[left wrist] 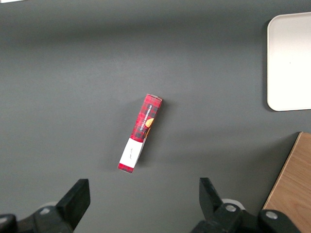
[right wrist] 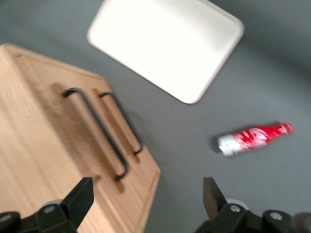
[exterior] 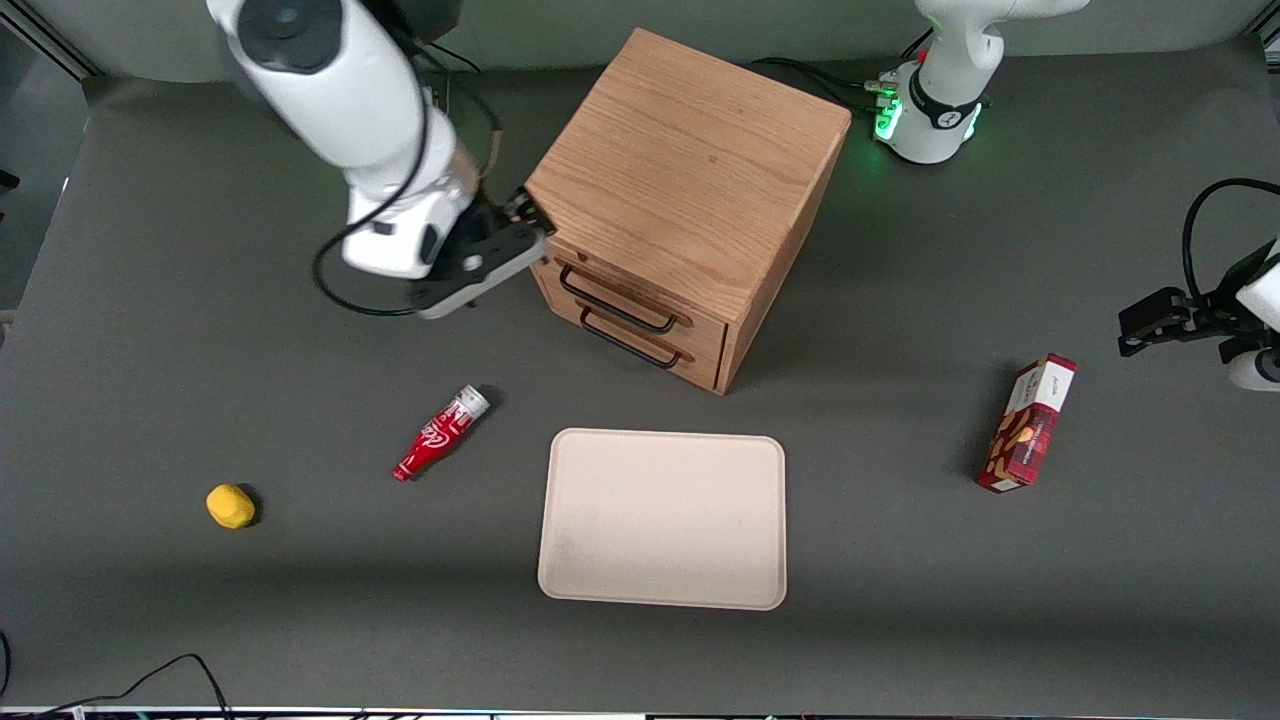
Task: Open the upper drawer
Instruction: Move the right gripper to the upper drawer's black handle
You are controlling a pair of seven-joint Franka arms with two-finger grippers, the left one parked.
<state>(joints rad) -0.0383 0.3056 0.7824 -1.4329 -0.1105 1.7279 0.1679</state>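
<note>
While upper drawer (exterior: 640, 300) sits closed, hand (right wrist: 148, 194) gapes beside it.

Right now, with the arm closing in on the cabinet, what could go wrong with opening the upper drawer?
The open pincer hovers beside the cabinet's front corner, not yet on any handle.
1. The upper drawer's handle sits close above the lower drawer's identical handle, so the wrong one might get hooked.
2. The approach is slanted; a finger could strike the cabinet corner and push it.
</note>
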